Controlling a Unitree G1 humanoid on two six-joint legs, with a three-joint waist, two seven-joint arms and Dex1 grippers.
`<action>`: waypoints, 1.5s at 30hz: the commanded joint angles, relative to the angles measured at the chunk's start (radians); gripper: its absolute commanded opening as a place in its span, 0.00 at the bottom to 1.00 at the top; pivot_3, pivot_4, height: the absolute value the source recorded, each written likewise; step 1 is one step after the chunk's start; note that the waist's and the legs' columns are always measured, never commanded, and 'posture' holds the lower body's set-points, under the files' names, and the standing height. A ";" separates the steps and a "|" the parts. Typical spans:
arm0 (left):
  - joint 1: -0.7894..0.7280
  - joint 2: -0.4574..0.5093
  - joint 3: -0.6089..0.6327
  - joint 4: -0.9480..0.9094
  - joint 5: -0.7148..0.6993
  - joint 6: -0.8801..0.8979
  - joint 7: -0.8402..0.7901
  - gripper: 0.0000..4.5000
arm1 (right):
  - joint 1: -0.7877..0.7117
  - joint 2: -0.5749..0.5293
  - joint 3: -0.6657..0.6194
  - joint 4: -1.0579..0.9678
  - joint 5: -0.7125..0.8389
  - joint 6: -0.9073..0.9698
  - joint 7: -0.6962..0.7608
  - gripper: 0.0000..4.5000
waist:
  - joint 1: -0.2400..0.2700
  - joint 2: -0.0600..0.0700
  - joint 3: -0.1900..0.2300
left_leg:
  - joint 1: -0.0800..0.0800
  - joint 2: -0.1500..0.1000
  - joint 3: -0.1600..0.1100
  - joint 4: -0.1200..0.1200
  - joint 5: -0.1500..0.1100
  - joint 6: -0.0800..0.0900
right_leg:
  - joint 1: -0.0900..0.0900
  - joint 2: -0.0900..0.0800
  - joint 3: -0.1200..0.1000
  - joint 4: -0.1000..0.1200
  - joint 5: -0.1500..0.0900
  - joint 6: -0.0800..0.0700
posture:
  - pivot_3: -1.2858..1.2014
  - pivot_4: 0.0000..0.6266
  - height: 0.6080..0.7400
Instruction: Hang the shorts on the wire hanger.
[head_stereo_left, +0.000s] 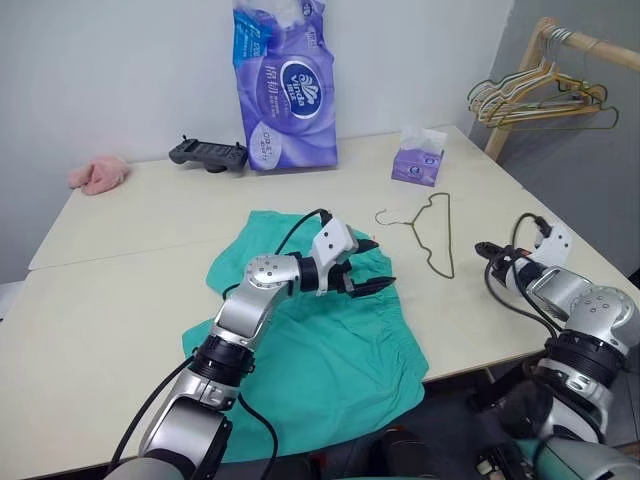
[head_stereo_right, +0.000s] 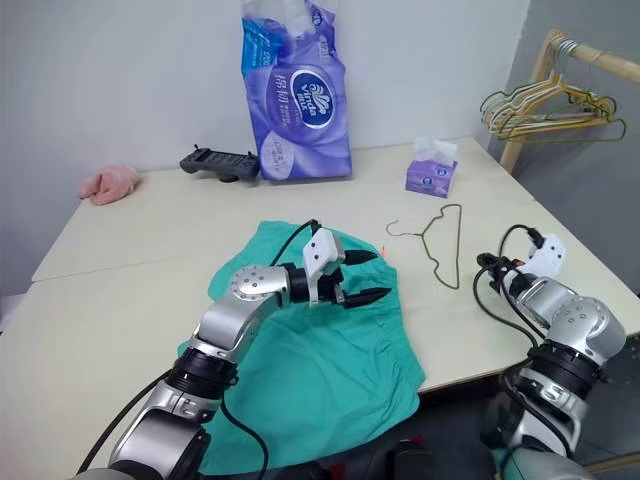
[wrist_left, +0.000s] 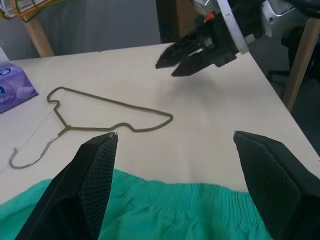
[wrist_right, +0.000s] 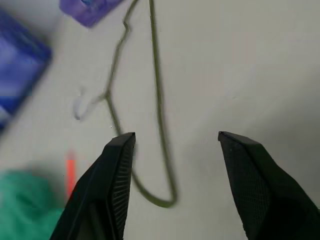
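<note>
Reaching stage: right tool (wrist_right: 172, 142) spread wide near wire hanger (head_stereo_left: 432, 232), left tool (head_stereo_left: 372, 268) wide above shorts (head_stereo_left: 330, 360). Next, presumably: close on wire.

We see a wide, pale cream counter (head_stereo_left: 130, 250) with a seam running across its top. A plain whitish wall (head_stereo_left: 120, 70) rises beyond the open left jaws, past the counter's far edge. Beyond the right jaws, off the counter's far corner, stands a light wooden clothes rail (head_stereo_left: 560, 45) carrying a bunch of pale gold and green wire hangers (head_stereo_left: 540, 95), with a grey wall (head_stereo_left: 570, 170) behind it. The light is soft and even, throwing faint shadows on the counter.
</note>
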 joint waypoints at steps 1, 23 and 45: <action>-0.006 0.039 0.069 0.023 -0.034 -0.037 -0.031 0.88 | 0.015 -0.122 0.287 -0.087 -0.079 -0.111 0.158 0.64 | -0.010 0.000 0.000 | 0.000 0.001 0.000 0.000 0.000 0.000 | 0.000 0.002 0.000 0.000 0.000 0.000 | 0.48 0.05 1.00; 0.072 0.034 0.082 -0.050 -0.049 0.011 0.004 0.88 | -0.079 -0.096 0.657 0.190 -0.353 -0.389 0.282 0.64 | 0.028 -0.004 0.002 | 0.000 0.000 -0.003 0.001 0.000 0.000 | -0.002 -0.002 -0.002 0.000 0.002 -0.003 | 0.50 0.06 1.00; 0.063 0.039 0.085 -0.074 -0.048 0.028 0.025 0.88 | -0.049 -0.055 0.614 0.315 -0.377 -0.395 0.331 0.00 | 0.037 -0.011 -0.004 | 0.002 0.000 -0.003 0.002 0.000 0.000 | 0.000 -0.002 -0.003 0.001 0.002 -0.003 | 0.51 0.05 1.00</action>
